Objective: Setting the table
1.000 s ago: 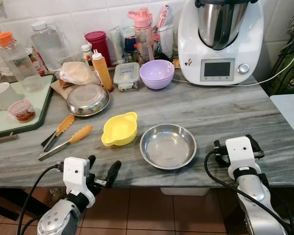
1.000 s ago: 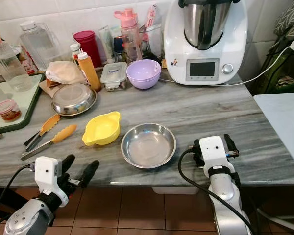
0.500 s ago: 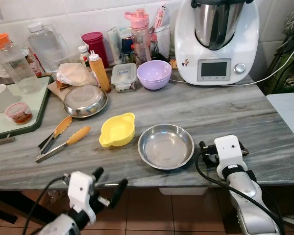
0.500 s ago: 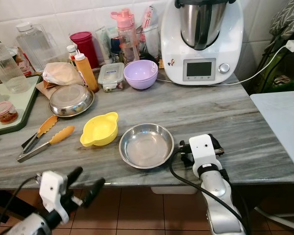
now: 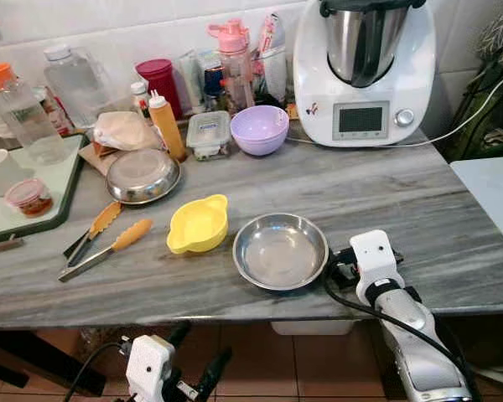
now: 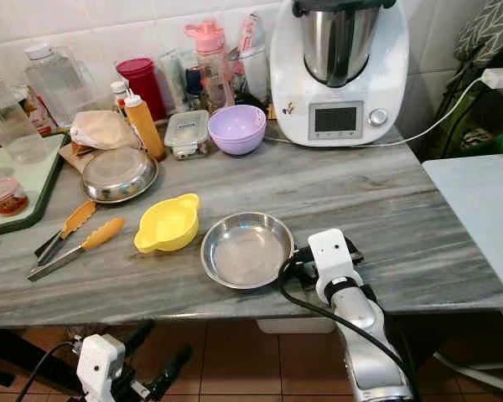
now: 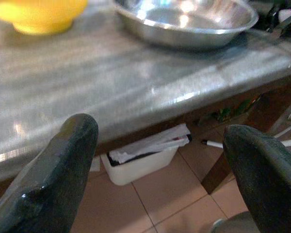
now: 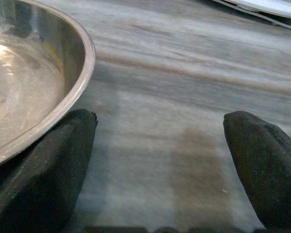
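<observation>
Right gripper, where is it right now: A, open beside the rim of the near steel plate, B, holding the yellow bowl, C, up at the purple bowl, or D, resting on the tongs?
A: the right gripper rests on the counter with its fingers spread, one finger under the rim of the near steel plate.

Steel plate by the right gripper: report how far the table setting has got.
Done: nothing looks laid out as a place setting; the steel plate and yellow bowl sit on the counter. In hand: the right gripper is open at the plate's rim, one finger against it, not gripping. The left gripper is open below the counter edge. Left: grasping and placing.
</observation>
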You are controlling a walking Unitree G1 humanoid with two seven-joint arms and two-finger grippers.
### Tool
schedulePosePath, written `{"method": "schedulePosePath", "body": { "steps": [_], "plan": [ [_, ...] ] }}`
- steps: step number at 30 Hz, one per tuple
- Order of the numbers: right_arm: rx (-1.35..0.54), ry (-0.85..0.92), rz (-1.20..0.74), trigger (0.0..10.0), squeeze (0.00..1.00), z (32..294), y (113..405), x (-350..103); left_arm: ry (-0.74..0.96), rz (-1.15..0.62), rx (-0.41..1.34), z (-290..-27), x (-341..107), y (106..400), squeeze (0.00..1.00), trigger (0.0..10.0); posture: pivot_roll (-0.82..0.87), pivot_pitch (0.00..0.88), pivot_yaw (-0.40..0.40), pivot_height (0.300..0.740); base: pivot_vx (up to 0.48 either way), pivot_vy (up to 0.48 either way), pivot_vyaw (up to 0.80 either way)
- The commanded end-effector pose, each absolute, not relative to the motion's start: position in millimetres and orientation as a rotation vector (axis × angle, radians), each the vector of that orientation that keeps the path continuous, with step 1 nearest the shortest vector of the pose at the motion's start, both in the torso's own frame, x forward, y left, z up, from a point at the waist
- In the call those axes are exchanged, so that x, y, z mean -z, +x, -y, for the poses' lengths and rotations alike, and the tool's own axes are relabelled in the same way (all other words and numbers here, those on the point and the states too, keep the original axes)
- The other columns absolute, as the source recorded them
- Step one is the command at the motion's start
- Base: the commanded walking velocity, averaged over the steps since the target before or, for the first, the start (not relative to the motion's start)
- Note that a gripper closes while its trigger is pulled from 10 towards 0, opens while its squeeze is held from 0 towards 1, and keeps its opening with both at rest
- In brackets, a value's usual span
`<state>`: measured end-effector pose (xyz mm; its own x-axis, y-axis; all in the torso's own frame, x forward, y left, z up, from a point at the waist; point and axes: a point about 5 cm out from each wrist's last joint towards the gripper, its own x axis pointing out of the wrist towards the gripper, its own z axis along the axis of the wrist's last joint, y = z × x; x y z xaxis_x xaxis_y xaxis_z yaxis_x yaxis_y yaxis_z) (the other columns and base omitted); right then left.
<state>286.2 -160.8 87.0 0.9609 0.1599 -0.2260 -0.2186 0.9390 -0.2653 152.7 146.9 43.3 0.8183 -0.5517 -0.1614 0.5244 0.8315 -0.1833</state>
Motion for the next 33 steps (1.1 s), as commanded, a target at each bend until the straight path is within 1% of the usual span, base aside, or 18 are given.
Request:
{"method": "schedulePosePath", "body": {
  "steps": [1, 6, 7, 10, 15, 18, 19, 20, 22, 24, 29, 33],
  "plan": [
    [-0.245, -0.274, -0.205, 10.0, 0.00, 150, 289, -87, -0.115, -0.207, 0.562, -154, -45, 155, 0.00, 10.0, -0.18, 0.016, 0.124, 0.740, 0.000, 0.000, 0.00],
    [-0.270, -0.261, -0.204, 10.0, 0.00, 144, 291, -88, -0.125, -0.175, 0.543, -155, -49, 159, 0.00, 10.0, -0.18, 0.015, 0.123, 0.740, 0.000, 0.000, 0.00],
    [-0.281, -0.258, -0.200, 10.0, 0.00, 142, 291, -88, -0.119, -0.139, 0.529, -154, -54, 165, 0.00, 10.0, -0.18, 0.014, 0.122, 0.740, 0.000, 0.000, 0.00],
    [-0.285, -0.257, -0.199, 10.0, 0.00, 140, 292, -88, -0.115, -0.104, 0.514, -155, -60, 172, 0.00, 10.0, -0.18, 0.013, 0.123, 0.740, 0.000, 0.000, 0.00],
    [-0.302, -0.253, -0.199, 10.0, 0.00, 136, 293, -87, -0.047, -0.052, 0.408, -171, -62, 192, 0.00, 10.0, -0.18, 0.012, 0.121, 0.740, 0.000, 0.000, 0.00],
    [-0.308, -0.249, -0.195, 10.0, 0.00, 135, 293, -88, -0.019, -0.037, 0.415, -177, -64, 201, 0.00, 10.0, -0.18, 0.011, 0.118, 0.740, 0.000, 0.000, 0.00],
    [-0.309, -0.249, -0.195, 10.0, 0.00, 135, 292, -88, -0.014, -0.034, 0.413, -184, -70, 216, 0.00, 10.0, -0.19, 0.012, 0.120, 0.740, 0.000, 0.000, 0.00],
    [-0.309, -0.250, -0.195, 10.0, 0.00, 136, 292, -88, -0.010, -0.016, 0.413, -192, -87, 242, 0.00, 10.0, -0.19, 0.012, 0.120, 0.740, 0.000, 0.000, 0.00],
    [-0.307, -0.249, -0.194, 10.0, 0.00, 137, 291, -88, -0.005, 0.003, 0.417, -191, -101, 255, 0.00, 10.0, -0.20, 0.012, 0.120, 0.740, 0.000, 0.000, 0.00],
    [-0.307, -0.244, -0.188, 10.0, 0.00, 138, 288, -89, -0.004, 0.020, 0.416, -190, -109, 256, 0.00, 10.0, -0.20, 0.012, 0.119, 0.740, 0.000, 0.000, 0.00],
    [-0.341, -0.211, -0.123, 10.0, 0.00, 137, 277, -97, 0.003, 0.043, 0.381, -190, -116, 250, 0.00, 10.0, -0.20, 0.013, 0.114, 0.740, 0.000, 0.000, 0.00],
    [-0.377, -0.253, -0.047, 10.0, 0.00, 135, 262, -106, 0.005, 0.042, 0.371, -189, -123, 240, 0.00, 10.0, -0.19, 0.012, 0.108, 0.740, 0.000, 0.000, 0.00]
  ]
}}
